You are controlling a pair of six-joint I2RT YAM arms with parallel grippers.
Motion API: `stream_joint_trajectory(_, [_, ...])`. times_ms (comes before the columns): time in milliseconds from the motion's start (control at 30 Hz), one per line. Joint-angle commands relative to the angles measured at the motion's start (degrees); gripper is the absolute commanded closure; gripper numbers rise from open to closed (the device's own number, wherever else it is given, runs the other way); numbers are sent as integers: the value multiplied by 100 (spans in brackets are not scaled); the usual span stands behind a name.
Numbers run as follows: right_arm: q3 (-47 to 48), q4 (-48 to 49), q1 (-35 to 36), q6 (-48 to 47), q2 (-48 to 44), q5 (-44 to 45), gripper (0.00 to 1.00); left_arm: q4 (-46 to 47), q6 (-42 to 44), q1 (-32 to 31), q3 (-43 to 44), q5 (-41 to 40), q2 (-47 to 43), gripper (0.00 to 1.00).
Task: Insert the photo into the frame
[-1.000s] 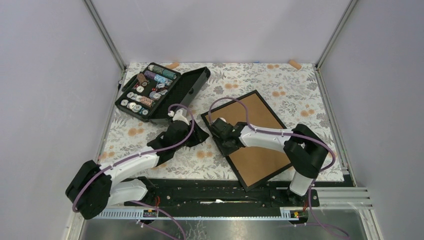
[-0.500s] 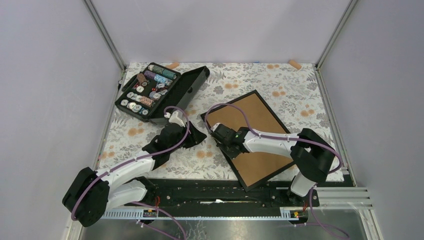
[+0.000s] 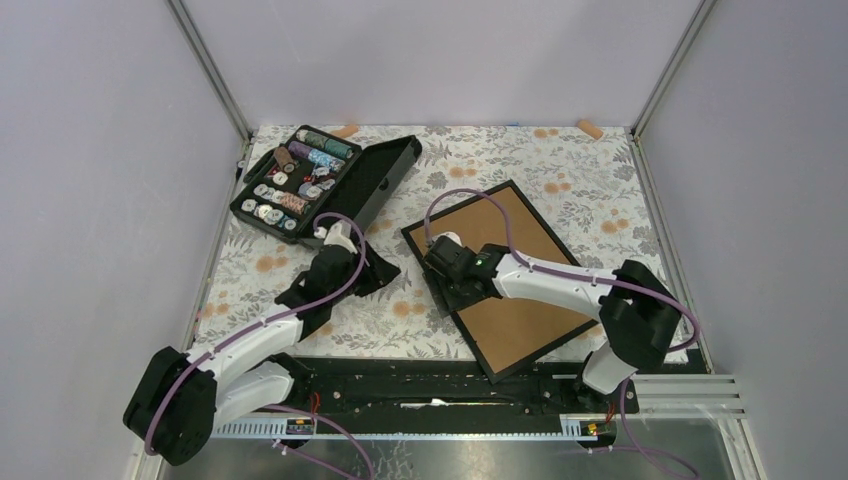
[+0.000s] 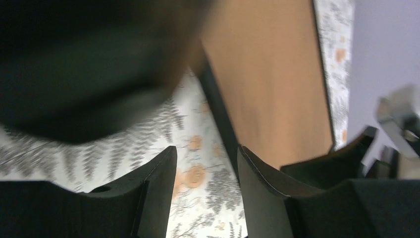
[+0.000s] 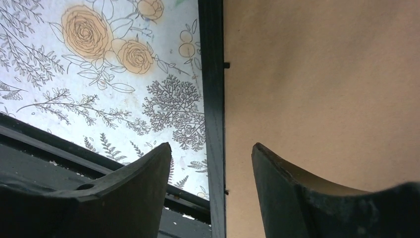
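Note:
The frame [image 3: 507, 228] lies face down right of the table's middle, its brown board back up inside a thin black rim. My right gripper [image 3: 464, 297] hovers over its left rim, open; in the right wrist view its fingers [image 5: 212, 148] straddle the black rim [image 5: 212, 94] with nothing gripped. My left gripper [image 3: 377, 272] is open over the floral cloth, left of the frame. The left wrist view shows bare cloth between its fingers [image 4: 206, 153] and the brown board [image 4: 270, 84] beyond. The photo is out of view.
An open black case of thread spools [image 3: 320, 185] stands at the back left. Two small orange pieces [image 3: 345, 130] [image 3: 590, 128] lie along the back edge. A black rail [image 3: 420, 372] runs along the near edge. A dark blurred shape [image 4: 84, 69] fills the left wrist view's upper left.
My right gripper's jaws have opened over the frame's left rim and it has risen slightly. My left arm has drawn back to the left, away from the frame.

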Motion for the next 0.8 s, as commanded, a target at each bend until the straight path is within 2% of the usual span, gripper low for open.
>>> stream_joint_trajectory(0, [73, -193, 211, 514, 314, 129, 32, -578, -200, 147, -149, -373, -43, 47])
stream_joint_trajectory(267, [495, -346, 281, 19, 1414, 1047, 51, -696, -102, 146, -72, -505, -419, 47])
stream_joint_trajectory(400, [594, -258, 275, -246, 1787, 1285, 83, -895, -6, 144, -59, -628, -502, 47])
stream_joint_trajectory(467, [809, -354, 273, -709, 1961, 1567, 98, -876, 25, 146, -66, -660, -496, 47])
stream_joint_trajectory(600, [1177, -272, 179, -2027, 2146, 2144, 100, -733, 28, 144, -71, -619, -396, 46])
stream_joint_trajectory(767, [1426, 147, -251, -2989, 2090, 1133, 100, -596, 28, 144, -29, -555, -196, 46])
